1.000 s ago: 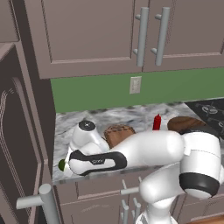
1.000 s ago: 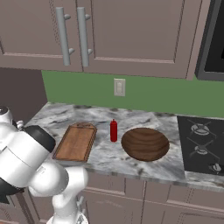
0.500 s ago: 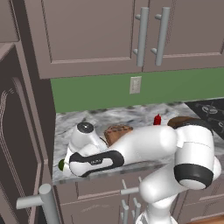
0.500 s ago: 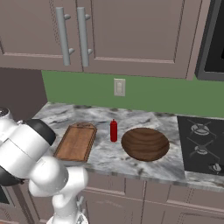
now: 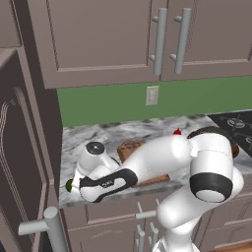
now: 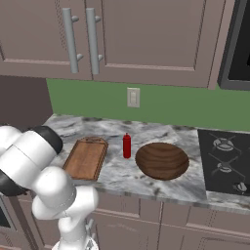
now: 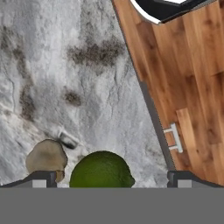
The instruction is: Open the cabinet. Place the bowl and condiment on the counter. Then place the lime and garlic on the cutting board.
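One lime [image 7: 101,169], one garlic bulb [image 7: 46,157], one board [image 6: 86,157], one bowl [image 6: 162,160] and one red bottle [image 6: 127,145] are present, all on the marble surface [image 6: 190,181].

The bowl holds nothing. The board carries nothing in the right base view. The bottle stands upright between board and bowl, apart from both.

In the hand view the lime lies on the surface between the two fingers [image 7: 41,179], nearer the left one and touching neither. The garlic sits just beside the lime, next to the left fingertip. The fingers stand fully apart and hold nothing. In the left base view the lime [image 5: 69,185] shows at the surface's front left edge, beside the tall cabinet [image 5: 22,162], whose door stands open.
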{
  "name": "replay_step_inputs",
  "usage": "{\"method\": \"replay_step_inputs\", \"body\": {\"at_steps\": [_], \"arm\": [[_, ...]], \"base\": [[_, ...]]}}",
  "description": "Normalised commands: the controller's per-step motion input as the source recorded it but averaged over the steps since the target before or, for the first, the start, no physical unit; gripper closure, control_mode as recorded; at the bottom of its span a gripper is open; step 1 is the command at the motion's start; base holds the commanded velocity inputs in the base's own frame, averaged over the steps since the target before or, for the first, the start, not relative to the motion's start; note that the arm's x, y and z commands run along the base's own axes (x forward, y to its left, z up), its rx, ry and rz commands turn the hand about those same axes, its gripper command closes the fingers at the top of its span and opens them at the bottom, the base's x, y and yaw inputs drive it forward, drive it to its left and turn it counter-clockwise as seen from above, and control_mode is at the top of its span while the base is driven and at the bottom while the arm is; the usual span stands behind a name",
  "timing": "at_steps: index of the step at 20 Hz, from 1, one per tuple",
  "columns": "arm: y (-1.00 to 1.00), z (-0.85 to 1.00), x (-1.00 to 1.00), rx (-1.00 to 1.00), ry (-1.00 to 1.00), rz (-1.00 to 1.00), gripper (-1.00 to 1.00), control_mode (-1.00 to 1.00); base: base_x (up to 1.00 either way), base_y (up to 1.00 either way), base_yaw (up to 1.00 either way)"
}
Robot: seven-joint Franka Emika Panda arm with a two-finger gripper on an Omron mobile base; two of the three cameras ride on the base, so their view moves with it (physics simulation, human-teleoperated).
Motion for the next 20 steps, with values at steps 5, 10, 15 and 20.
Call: {"method": "replay_step_inputs", "body": {"at_steps": [5, 10, 15, 20], "arm": [[0.12, -0.09, 0.04, 0.0, 0.0, 0.0, -1.0, -1.0], [0.11, -0.1, 0.09, 0.0, 0.0, 0.0, -1.0, -1.0], [0.04, -0.11, 0.15, 0.0, 0.0, 0.0, -1.0, -1.0], [0.05, -0.12, 0.17, 0.0, 0.0, 0.0, -1.0, -1.0]], "base": [[0.0, 0.0, 0.0], [0.0, 0.0, 0.0], [0.0, 0.0, 0.0], [0.0, 0.0, 0.0]]}}
